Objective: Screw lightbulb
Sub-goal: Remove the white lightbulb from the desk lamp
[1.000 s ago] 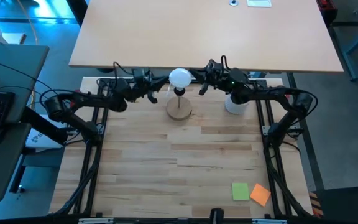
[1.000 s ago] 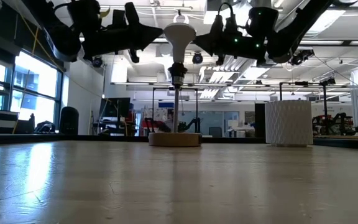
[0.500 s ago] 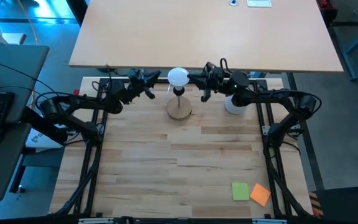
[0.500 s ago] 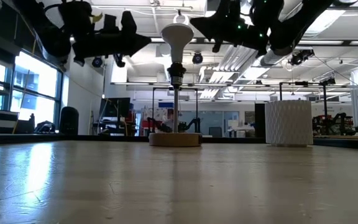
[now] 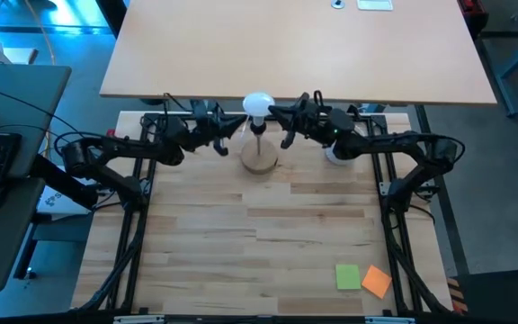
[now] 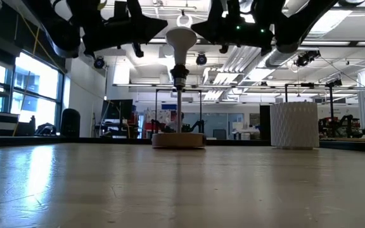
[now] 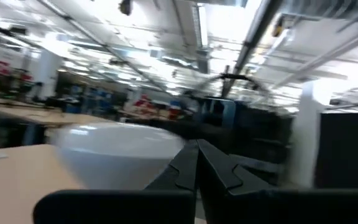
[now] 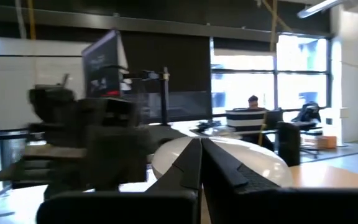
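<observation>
The white frosted lightbulb (image 5: 258, 105) stands upright in the black socket (image 6: 179, 76) on the thin stem of the round wooden stand (image 5: 259, 160) at the table's far middle. My left gripper (image 5: 239, 125) is shut. Its tip is at the globe's left side and the globe shows at the lower left of the left wrist view (image 7: 117, 152). My right gripper (image 5: 272, 112) is shut, with its tip at the globe's right side (image 8: 241, 158). In the low view both tips, left (image 6: 164, 25) and right (image 6: 198, 28), flank the globe (image 6: 180, 39). My left gripper's shut fingertips come level from the table's left at the globe's left side (image 6: 168, 33); I cannot tell whether they touch it. My right gripper's shut fingertips come level from the table's right at the globe's right side (image 6: 194, 33); I cannot tell whether they touch it.
A white ribbed cup (image 5: 338, 151) stands right of the stand, under my right arm. A green note (image 5: 347, 276) and an orange note (image 5: 377, 282) lie at the near right. A larger tabletop (image 5: 295, 45) lies beyond the far edge.
My right gripper has risen and gone toward the bulb from the right, ending at the globe's side. My left gripper drew back to the left, then came in toward the bulb again. The bulb and stand stay upright in place.
</observation>
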